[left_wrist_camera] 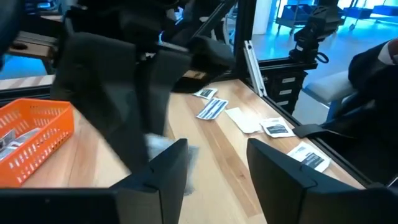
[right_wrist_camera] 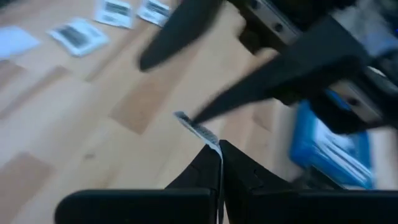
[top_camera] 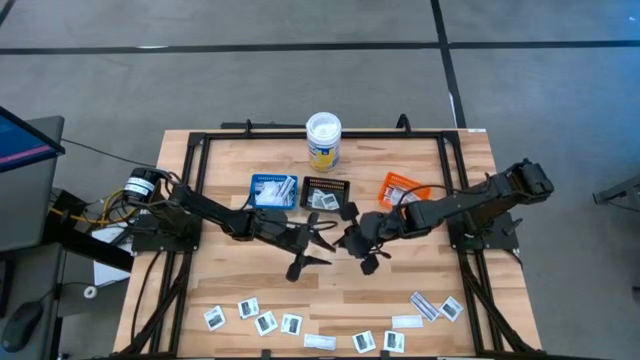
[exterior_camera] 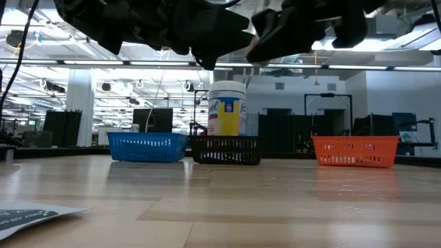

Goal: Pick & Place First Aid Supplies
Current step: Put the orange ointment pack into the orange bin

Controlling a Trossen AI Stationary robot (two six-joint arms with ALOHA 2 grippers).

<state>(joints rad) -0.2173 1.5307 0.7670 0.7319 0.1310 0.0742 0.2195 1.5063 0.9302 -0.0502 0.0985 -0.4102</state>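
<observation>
Several small white first aid packets lie flat in a row along the table's near edge point(top_camera: 265, 320), point(top_camera: 430, 305); more show in the left wrist view point(left_wrist_camera: 214, 107) and the right wrist view point(right_wrist_camera: 78, 34). My right gripper point(top_camera: 358, 248) point(right_wrist_camera: 219, 149) hovers above mid-table, shut on one small white packet with dark print point(right_wrist_camera: 198, 129). My left gripper point(top_camera: 312, 248) point(left_wrist_camera: 214, 162) is open and faces it from the left, its two fingers spread just beyond the packet. Other packets lie inside the blue point(top_camera: 272, 190), black point(top_camera: 328, 193) and orange trays point(top_camera: 400, 187). My right gripper pinches the packet between its two shut fingers by one end point(right_wrist_camera: 214, 146). The packet's other end point(right_wrist_camera: 183, 117) sticks out past the fingertips toward my left gripper. It is lifted clear of the table. The fingers come from the table's right.
A white-lidded, yellow-labelled tub point(top_camera: 323, 140) stands at the far edge behind the three trays. A black frame point(top_camera: 190, 160) runs around the table. One packet corner lies close to the low camera point(exterior_camera: 34, 215). Bare wood lies between the trays and the near packets.
</observation>
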